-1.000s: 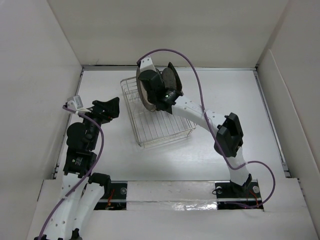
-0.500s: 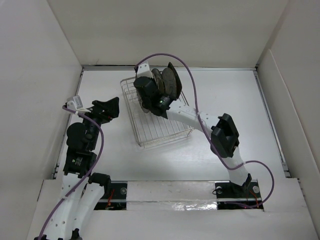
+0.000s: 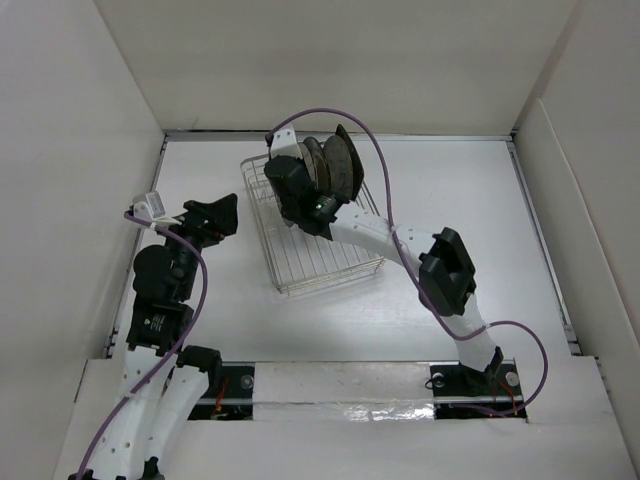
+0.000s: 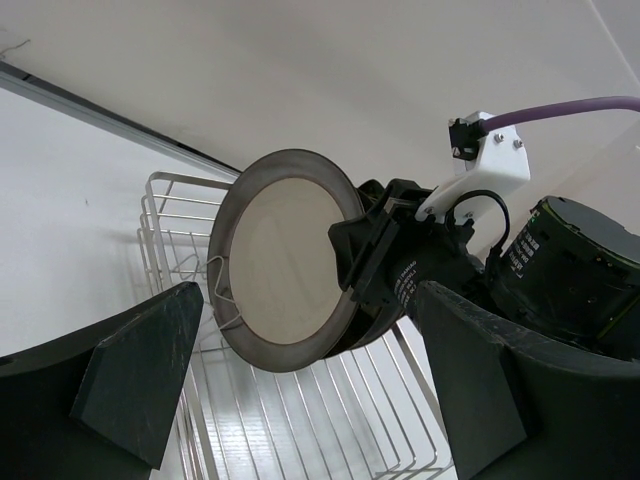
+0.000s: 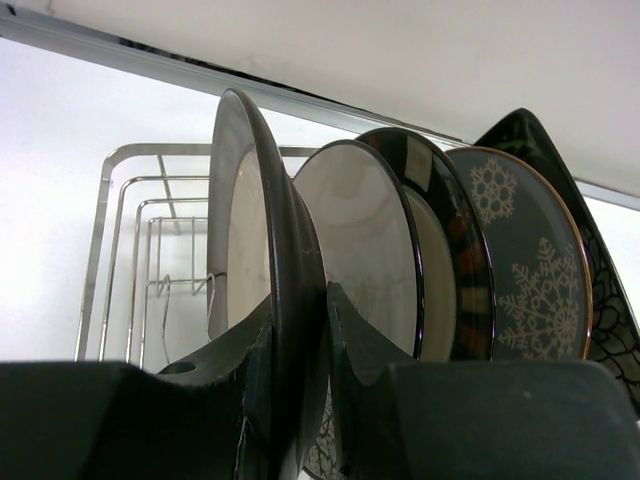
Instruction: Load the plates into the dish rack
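1. The right gripper [image 5: 298,325] straddles the rim of the grey-rimmed plate [image 5: 240,250], one finger on each face. Whether the fingers press it or only flank it, I cannot tell.
2. Holding it by the rim likely lets the plate slide on edge between the wire dividers.
3. That plate stands at the far end of the dish rack [image 3: 320,265]. It is leftmost in a row with the cream plate [image 5: 365,250], striped brown plate [image 5: 458,250], snowflake plate [image 5: 520,260] and square floral plate [image 5: 605,300].
4. It stands nearly upright with its cream face to the left and its edge running near to far. Being round, it has no long axis.
5. The left gripper [image 3: 222,216] gapes wide and empty, left of the rack and apart from it, probably to stay clear.
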`<action>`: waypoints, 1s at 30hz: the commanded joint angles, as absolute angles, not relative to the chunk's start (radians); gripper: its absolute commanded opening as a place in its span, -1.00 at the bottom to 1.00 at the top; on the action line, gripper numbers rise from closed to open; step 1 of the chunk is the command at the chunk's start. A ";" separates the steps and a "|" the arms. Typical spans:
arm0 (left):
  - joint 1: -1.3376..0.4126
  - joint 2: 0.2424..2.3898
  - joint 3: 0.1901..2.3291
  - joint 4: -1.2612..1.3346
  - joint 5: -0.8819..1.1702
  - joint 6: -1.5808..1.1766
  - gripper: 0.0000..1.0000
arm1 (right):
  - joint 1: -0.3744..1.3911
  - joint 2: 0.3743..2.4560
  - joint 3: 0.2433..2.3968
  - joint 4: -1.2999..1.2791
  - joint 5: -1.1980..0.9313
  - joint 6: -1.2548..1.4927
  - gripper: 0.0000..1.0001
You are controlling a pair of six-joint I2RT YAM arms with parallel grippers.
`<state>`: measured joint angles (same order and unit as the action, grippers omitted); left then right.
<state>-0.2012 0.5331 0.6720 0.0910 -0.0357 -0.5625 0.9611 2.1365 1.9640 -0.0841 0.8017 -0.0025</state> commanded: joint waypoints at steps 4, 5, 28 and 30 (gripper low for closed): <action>-0.206 0.528 0.693 0.124 -0.049 -0.555 0.72 | 0.989 2.128 1.970 -0.044 0.724 0.087 -0.43; -0.206 0.532 0.692 0.123 -0.049 -0.555 0.72 | 0.989 2.129 1.970 -0.044 0.723 0.094 -0.43; -0.206 0.529 0.695 0.121 -0.054 -0.548 0.74 | 0.960 1.950 1.841 0.026 0.582 0.241 0.57; -0.206 0.538 0.698 0.115 -0.069 -0.545 0.74 | 0.960 1.889 1.780 0.072 0.562 0.236 0.81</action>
<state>-0.2012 0.5350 0.6720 0.0879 -0.0444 -0.5606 0.9607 2.0434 1.8233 -0.0914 0.6018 0.2310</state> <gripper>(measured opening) 0.867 0.875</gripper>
